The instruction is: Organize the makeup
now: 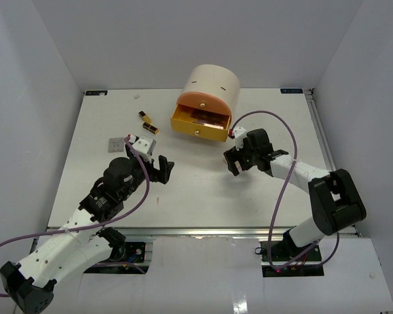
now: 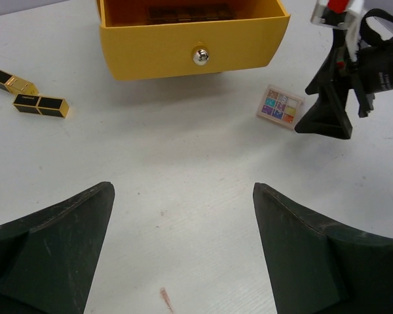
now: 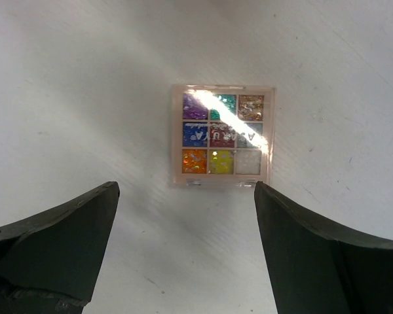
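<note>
A small square eyeshadow palette with several glittery coloured pans lies flat on the white table, just beyond the tips of my right gripper, which hangs open over it with nothing between its fingers. The left wrist view shows the same palette beside the right gripper. Two black-and-gold lipstick tubes lie left of the drawer. Another dark palette rests inside the open yellow drawer. My left gripper is open and empty over bare table. No sponges are in view.
The cream cylindrical drawer unit stands at the back centre with its yellow drawer pulled out toward the arms. A flat grey square item lies on the table left of my left arm.
</note>
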You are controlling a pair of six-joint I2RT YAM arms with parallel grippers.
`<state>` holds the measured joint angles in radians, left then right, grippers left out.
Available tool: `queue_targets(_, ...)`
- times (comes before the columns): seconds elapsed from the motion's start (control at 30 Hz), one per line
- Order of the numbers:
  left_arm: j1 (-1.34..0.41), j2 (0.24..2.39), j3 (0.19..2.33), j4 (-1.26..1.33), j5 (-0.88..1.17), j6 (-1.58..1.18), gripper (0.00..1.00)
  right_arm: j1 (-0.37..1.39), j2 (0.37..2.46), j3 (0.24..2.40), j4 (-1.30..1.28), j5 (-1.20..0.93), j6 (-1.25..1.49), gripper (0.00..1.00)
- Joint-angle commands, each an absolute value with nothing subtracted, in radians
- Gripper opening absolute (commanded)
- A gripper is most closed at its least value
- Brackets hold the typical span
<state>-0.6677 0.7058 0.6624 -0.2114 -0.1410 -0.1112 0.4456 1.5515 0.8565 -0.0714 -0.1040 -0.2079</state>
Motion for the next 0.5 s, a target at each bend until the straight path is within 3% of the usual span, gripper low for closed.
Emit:
queue_targets(0.0,-0.659,0.696,0.659,-0.217,-0.148,-0.100,0.98,0.443,1.394,0.770,0.169,-0.232,-0.206,0.90)
queue_targets(0.13,-0.656,0.698,0.658,-0.216,-0.146,-0.100,0.98,0.443,1.361,0.732,0.236,-0.246,-0.208,0.90)
queue_targets(0.47,-0.652,0.703,0.655,-0.213,-0.143,-0.101,0.98,0.451,1.473,0.784,0.104,-0.115,-0.370,0.90)
